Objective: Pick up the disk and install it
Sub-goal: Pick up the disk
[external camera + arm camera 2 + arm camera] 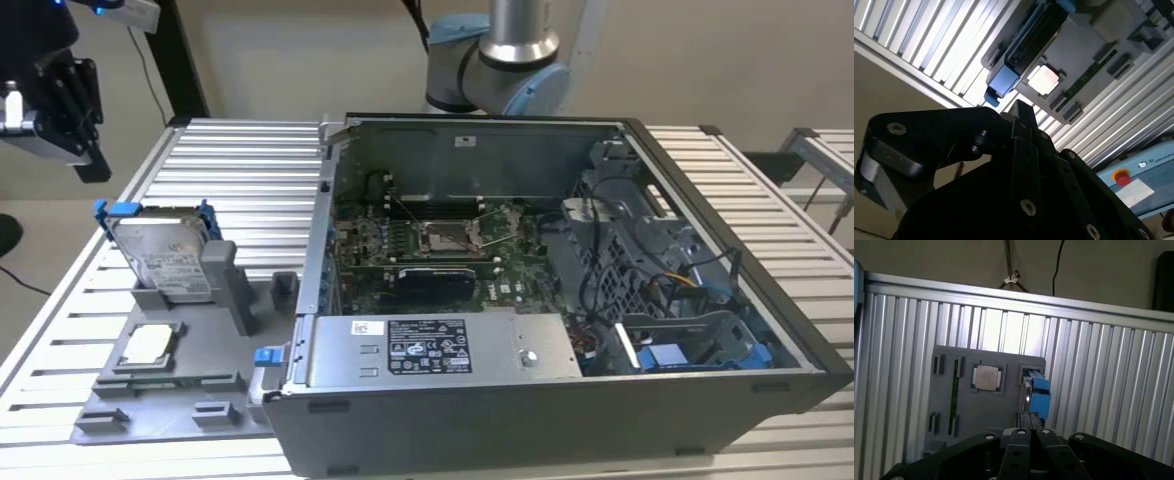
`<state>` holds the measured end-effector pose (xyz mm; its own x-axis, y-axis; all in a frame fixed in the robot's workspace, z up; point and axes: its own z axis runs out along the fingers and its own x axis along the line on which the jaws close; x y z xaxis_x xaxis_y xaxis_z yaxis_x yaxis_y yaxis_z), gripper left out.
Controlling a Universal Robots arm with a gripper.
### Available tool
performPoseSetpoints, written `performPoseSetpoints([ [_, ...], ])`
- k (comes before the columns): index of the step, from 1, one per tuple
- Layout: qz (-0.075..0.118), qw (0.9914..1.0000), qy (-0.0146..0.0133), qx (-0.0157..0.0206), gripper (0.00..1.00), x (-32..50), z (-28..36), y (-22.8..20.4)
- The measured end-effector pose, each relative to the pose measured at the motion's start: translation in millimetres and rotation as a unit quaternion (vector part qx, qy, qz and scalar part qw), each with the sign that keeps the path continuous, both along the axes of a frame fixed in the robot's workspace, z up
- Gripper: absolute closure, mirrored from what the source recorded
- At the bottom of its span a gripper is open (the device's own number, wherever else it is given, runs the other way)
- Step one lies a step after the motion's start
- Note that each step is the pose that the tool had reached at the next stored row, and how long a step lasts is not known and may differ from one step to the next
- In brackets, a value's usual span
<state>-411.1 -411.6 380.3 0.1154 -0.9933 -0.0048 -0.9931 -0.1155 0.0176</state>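
The disk (pixel 167 255), a silver-grey drive with a white label in a blue carrier frame, stands on edge in a grey fixture (pixel 180 385) at the exterior view's left. In both wrist views it appears edge-on, disk (pixel 1037 392) and disk (pixel 1026 45). My gripper (pixel 83 150) hangs well above and to the left of the disk, near the table's edge. Its black fingers meet with nothing between them in both wrist views, gripper (pixel 1032 432) and gripper (pixel 1021 107). It touches nothing.
A small square silver chip (pixel 150 345) lies in the fixture beside the disk. An open computer case (pixel 327 180) fills the table's middle and right, with a labelled power-supply box (pixel 441 345) and a drive bay (pixel 674 350) with blue parts. The arm's base (pixel 514 60) rises behind it.
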Motion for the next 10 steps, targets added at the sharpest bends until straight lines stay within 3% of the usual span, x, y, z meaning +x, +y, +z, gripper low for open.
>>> performPoseSetpoints([
  [10,-0.001,0.99998,0.0054,0.0,1.0,0.4,-0.1,0.0],
])
